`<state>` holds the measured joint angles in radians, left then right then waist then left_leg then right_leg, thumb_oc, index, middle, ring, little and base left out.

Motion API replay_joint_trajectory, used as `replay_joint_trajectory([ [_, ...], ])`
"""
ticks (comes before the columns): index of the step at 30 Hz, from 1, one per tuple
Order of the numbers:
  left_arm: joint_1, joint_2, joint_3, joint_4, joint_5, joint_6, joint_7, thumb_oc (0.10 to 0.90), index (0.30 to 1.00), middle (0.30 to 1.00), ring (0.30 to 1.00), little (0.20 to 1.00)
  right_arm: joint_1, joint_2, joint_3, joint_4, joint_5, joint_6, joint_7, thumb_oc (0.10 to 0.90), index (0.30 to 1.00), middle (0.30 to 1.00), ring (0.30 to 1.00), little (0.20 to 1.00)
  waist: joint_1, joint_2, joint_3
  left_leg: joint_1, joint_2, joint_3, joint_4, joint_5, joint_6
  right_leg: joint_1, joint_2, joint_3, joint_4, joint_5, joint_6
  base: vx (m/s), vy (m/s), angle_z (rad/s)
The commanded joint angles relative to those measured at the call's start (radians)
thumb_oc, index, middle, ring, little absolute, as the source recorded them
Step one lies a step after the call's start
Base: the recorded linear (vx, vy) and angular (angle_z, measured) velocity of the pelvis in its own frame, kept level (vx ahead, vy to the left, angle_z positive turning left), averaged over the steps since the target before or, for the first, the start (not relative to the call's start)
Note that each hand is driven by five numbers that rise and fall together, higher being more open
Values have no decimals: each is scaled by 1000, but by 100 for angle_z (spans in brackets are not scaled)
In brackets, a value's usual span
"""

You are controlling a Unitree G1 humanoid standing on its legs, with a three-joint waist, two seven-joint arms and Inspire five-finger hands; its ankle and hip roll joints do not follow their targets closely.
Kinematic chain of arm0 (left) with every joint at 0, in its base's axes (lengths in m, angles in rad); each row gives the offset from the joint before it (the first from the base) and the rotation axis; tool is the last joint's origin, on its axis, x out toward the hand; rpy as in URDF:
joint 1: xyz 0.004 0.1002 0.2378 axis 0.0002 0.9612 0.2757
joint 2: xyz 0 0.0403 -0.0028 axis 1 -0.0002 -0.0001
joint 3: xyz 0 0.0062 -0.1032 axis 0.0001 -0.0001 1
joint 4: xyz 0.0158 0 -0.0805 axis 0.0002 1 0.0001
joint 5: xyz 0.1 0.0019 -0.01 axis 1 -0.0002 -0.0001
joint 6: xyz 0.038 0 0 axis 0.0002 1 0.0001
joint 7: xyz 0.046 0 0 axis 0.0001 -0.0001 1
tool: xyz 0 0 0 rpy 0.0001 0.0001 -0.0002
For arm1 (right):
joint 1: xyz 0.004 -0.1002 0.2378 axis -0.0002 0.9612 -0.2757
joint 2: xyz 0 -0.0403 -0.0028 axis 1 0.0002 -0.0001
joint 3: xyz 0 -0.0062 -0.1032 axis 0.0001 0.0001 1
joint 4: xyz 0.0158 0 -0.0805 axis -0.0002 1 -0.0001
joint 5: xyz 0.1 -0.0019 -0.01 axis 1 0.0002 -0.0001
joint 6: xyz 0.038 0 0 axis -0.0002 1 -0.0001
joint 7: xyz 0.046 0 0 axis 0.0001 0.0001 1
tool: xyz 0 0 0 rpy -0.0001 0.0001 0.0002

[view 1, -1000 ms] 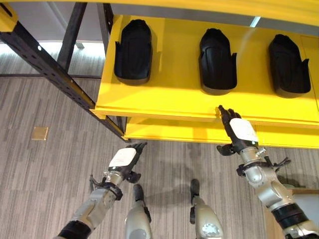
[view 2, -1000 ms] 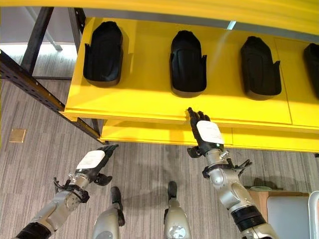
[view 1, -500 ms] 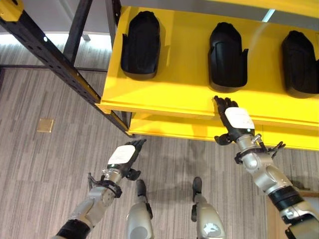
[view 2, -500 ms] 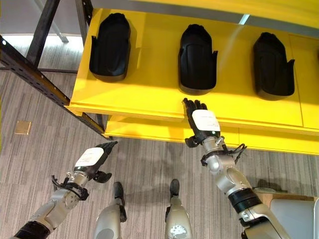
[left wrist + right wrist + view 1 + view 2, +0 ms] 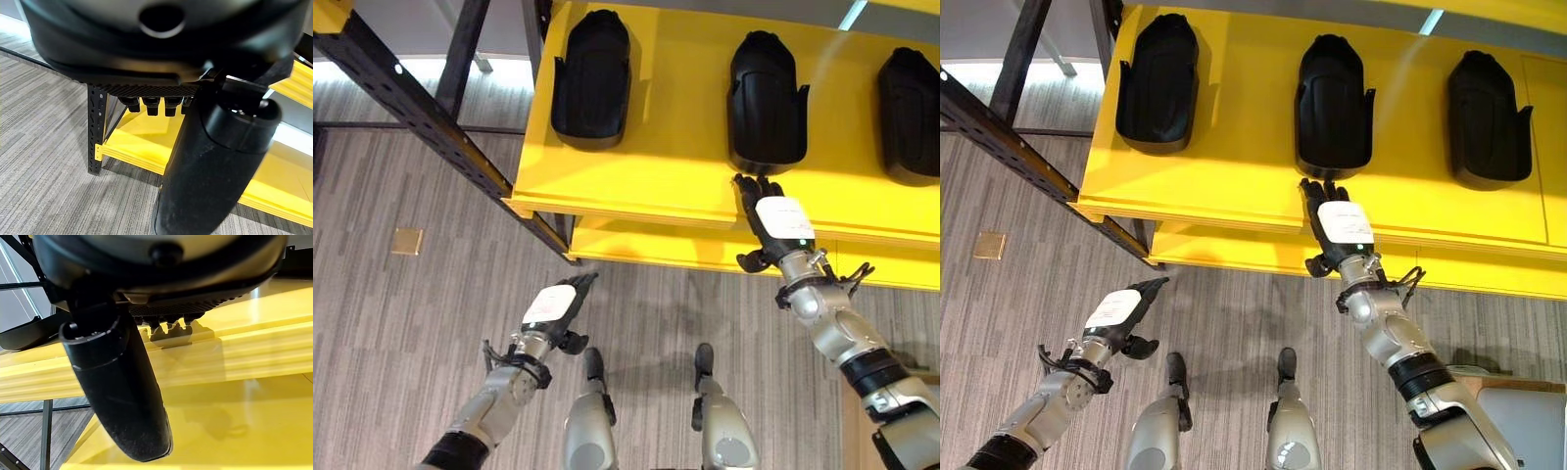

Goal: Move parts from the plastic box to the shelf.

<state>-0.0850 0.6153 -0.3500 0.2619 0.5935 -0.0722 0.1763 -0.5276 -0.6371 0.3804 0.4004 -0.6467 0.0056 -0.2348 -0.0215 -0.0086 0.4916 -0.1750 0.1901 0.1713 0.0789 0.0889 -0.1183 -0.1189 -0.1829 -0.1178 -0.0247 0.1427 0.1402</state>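
Observation:
Three black moulded parts lie on the yellow shelf [image 5: 646,166]: one at the left [image 5: 591,73], one in the middle [image 5: 768,102], one at the right [image 5: 909,115]. My right hand [image 5: 771,223] is open, fingers straight over the shelf's front edge, just short of the middle part [image 5: 1334,106]. It holds nothing. My left hand [image 5: 555,308] hangs open and empty low over the floor, below and in front of the shelf's left end. In the left wrist view its fingers [image 5: 157,104] point at the lower yellow shelf [image 5: 139,147].
A black perforated rack post [image 5: 421,113] runs diagonally at the left, joining the shelf's corner. A lower yellow shelf [image 5: 656,247] sits beneath the upper one. A small brass floor plate [image 5: 407,241] lies at the left. A pale box corner [image 5: 1518,421] shows at the lower right.
The camera has shifted, so the shelf sits higher and more to the right in view. My right hand has reached a little further onto the shelf toward the middle part. The left hand hardly moved.

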Motion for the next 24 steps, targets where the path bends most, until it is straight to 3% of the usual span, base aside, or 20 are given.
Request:
replay_joint_trajectory([
  [1, 15, 51, 32, -105, -23, -41, 22, 900, 1000, 1000, 1000, 1000, -81, -46, 40, 21, -2, -3, -2, 900, 1000, 1000, 1000, 1000, 33, -23, -57, -84, 9, -60, 102, -17, 17, -68, -52, 4, 154, -49, -1, 0, 0, 0],
  [24, 22, 53, 37, -87, -35, -28, 21, 900, 1000, 1000, 1000, 1000, -160, -62, 72, 77, 7, 13, 9, 900, 1000, 1000, 1000, 1000, 44, -14, -44, -99, 3, -66, 100, -15, 20, -86, -56, 1, 165, -51, -1, 0, 0, 0],
])
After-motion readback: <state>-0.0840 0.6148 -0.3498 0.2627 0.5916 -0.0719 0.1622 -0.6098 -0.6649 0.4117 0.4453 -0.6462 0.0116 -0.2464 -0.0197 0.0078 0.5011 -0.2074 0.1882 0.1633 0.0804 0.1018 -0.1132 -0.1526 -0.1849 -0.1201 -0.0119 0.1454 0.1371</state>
